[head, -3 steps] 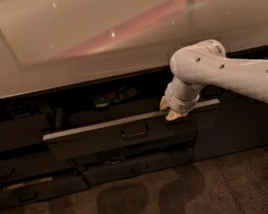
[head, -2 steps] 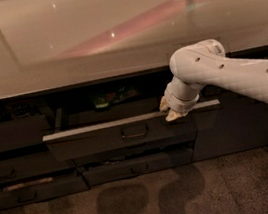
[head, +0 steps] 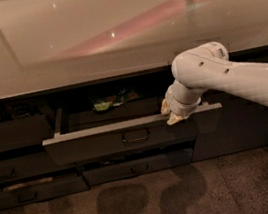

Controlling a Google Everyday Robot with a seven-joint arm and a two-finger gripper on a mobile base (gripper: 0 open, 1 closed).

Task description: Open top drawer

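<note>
The top drawer (head: 104,143) is a wide dark grey front with a small loop handle (head: 135,136) at its centre and a paler rim. It stands pulled out from under the counter, and green-packaged items (head: 113,101) show inside it. My gripper (head: 171,114) sits at the end of a white arm (head: 230,76) that reaches in from the right. It rests on the drawer's top rim, to the right of the handle.
A glossy pale counter top (head: 112,31) runs across above the drawers. A narrower drawer front (head: 138,167) lies below the top drawer, and more fronts (head: 12,169) stack at the left. A dark cabinet door (head: 242,122) stands at the right. Carpet floor (head: 149,203) fills the foreground.
</note>
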